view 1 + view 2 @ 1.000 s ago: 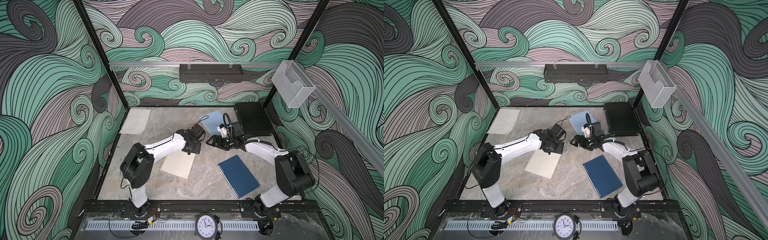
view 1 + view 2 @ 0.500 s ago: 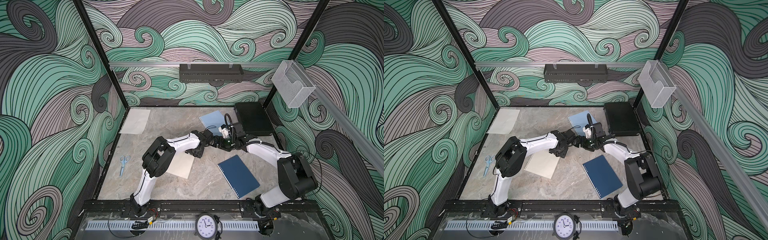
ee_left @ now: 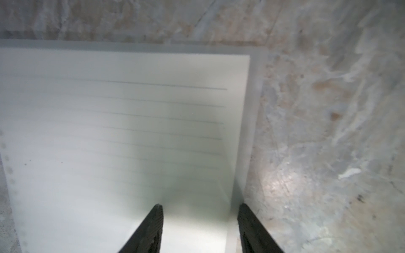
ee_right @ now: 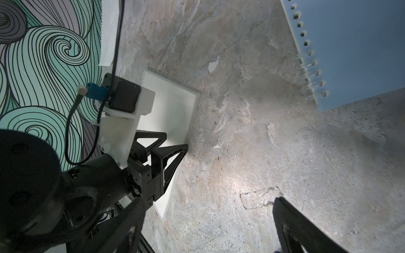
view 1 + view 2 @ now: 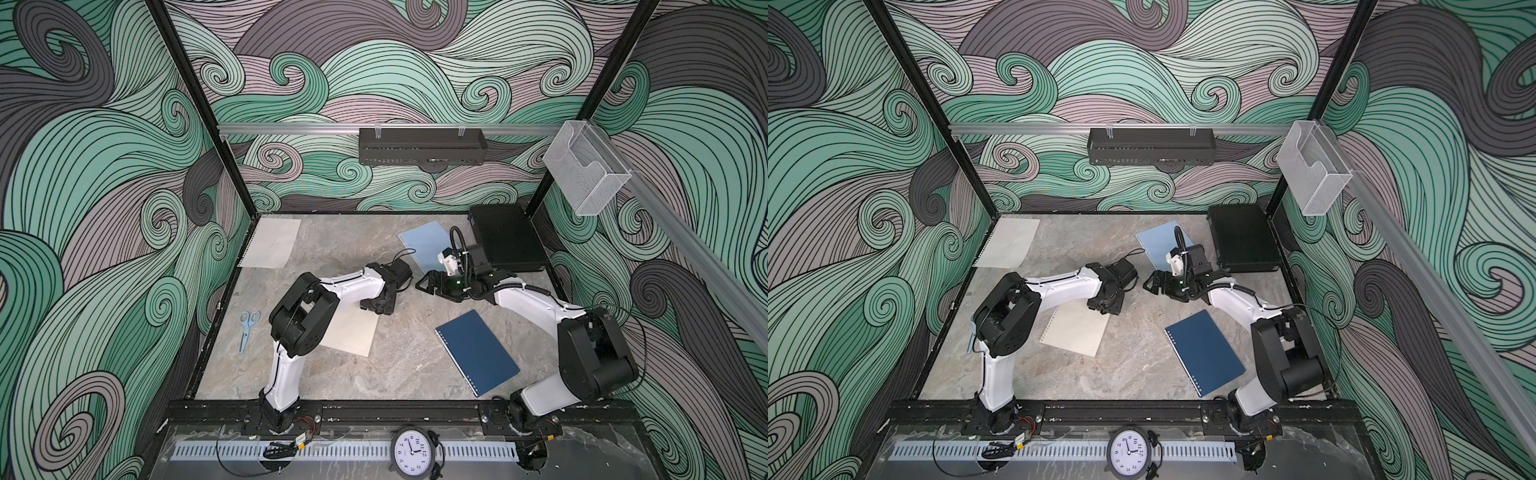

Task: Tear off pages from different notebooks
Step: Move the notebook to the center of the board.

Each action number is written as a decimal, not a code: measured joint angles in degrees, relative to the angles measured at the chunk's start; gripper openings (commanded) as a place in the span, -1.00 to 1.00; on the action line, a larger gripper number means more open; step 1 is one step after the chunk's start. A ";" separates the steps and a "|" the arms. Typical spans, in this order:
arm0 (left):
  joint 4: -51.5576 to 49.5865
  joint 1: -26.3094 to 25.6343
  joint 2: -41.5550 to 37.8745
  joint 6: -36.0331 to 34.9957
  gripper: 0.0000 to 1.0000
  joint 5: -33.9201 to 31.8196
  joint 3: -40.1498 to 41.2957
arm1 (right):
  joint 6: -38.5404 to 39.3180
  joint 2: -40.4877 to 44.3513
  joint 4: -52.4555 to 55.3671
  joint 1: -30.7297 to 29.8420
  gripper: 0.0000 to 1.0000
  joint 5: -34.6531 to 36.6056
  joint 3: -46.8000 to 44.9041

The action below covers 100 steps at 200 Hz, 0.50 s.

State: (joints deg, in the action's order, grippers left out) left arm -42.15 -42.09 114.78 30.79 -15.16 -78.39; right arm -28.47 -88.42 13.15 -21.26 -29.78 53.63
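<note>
Left wrist view first: the left pincer (image 3: 199,208) is seen part-open, its two fingers (image 3: 153,227) parted across the free long edge of the cream notebook (image 3: 131,131), one over the lined sheet, one just off it above the table (image 3: 317,109); nothing is clamped between them. Whether the tips touch the paper cannot be told. In both top views that notebook is found left of centre, partly covered by the left arm. The right pincer (image 4: 207,203) is held wide open and empty over bare table, beside the near corner of the light blue notebook (image 5: 426,245). Open room is noted: a wide bare strip runs along the near edge, and a gap is seen between the two pincers. The navy notebook (image 5: 478,353) is laid askew at near right, spiral toward centre. One loose page (image 5: 272,243) is lying in the far left corner, holes toward the wall. Scissors (image 5: 248,328) are lying by the left edge. The black case (image 5: 505,241) is shut, far right, contents hidden. What the wall-hung mesh holder (image 5: 586,178) and black tray (image 5: 422,145) hold cannot be made out.
</note>
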 measured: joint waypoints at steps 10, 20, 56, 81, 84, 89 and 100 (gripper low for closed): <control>0.50 0.42 -0.66 0.39 0.09 0.35 1.03 | 0.00 0.00 -0.02 0.00 0.84 0.00 0.00; 1.60 0.85 -1.49 0.79 0.08 0.50 2.38 | 0.00 0.00 -0.02 0.00 0.84 0.00 0.00; 4.96 3.50 -5.60 2.12 0.08 0.61 8.68 | -0.02 0.00 -0.07 0.00 0.84 -0.02 0.00; 6.16 5.77 -8.74 2.49 0.07 0.55 13.03 | -0.04 0.00 -0.09 0.00 0.84 -0.04 0.00; 6.27 6.03 -9.07 2.49 0.07 0.50 13.49 | -0.04 0.00 -0.11 0.00 0.84 -0.04 0.00; 6.38 6.40 -9.68 2.49 0.07 0.44 14.23 | -0.07 0.00 -0.15 0.00 0.84 -0.04 0.00; 6.43 7.04 -10.69 2.47 0.07 0.33 15.52 | -0.17 -0.02 -0.33 0.00 0.84 -0.09 0.00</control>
State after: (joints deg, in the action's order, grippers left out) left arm -35.73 -35.05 104.09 33.26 -14.83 -62.87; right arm -28.64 -88.44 12.82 -21.26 -29.87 53.63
